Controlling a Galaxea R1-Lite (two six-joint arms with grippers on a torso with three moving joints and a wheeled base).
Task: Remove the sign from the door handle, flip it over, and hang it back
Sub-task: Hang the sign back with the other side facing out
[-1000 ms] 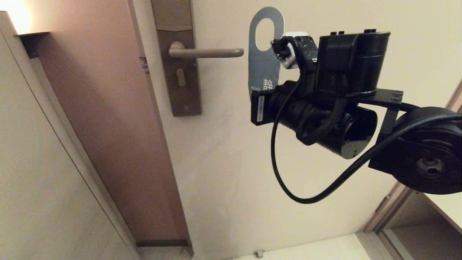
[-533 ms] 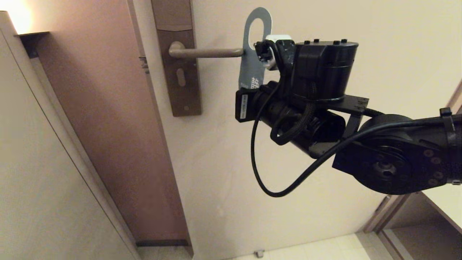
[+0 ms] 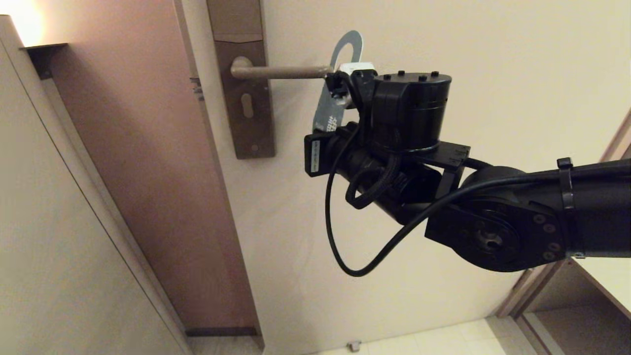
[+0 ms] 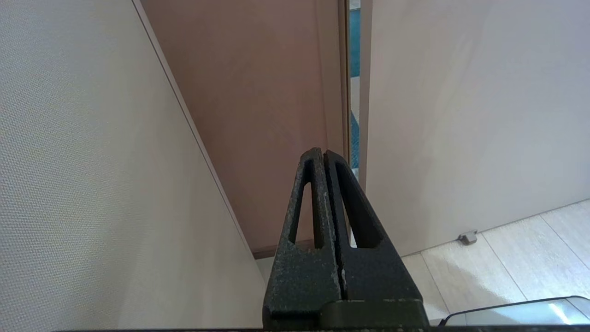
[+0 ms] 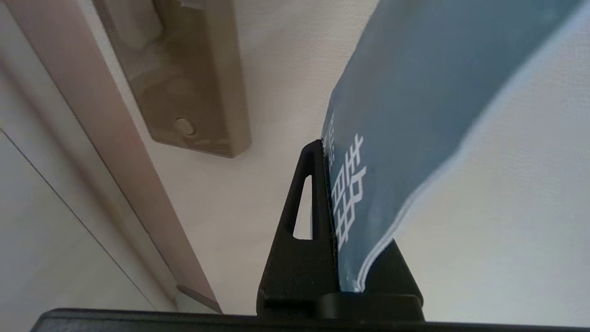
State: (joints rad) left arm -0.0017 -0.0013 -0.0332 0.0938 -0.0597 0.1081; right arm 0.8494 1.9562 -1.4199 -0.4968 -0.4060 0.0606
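The sign (image 3: 327, 114) is a teal card with white lettering, seen almost edge-on in the head view. Its looped top (image 3: 348, 41) stands right at the free tip of the door handle (image 3: 278, 72). I cannot tell whether the tip has entered the hole. The handle is a slim horizontal lever on a tall brown lock plate (image 3: 249, 123). My right gripper (image 5: 325, 147) is shut on the sign's (image 5: 405, 92) lower end, teal side showing. My left gripper (image 4: 322, 154) is shut on nothing, low down and facing the door's edge.
The cream door (image 3: 394, 305) fills the middle. A brown door jamb (image 3: 148, 172) and a textured wall (image 3: 49, 246) lie to the left. A small door stop (image 3: 352, 346) sits on the tiled floor. A cabinet edge (image 3: 606, 281) is at the lower right.
My right arm has carried the sign left towards the handle. The card has turned more edge-on and its loop has reached the handle's tip. The left gripper has not moved.
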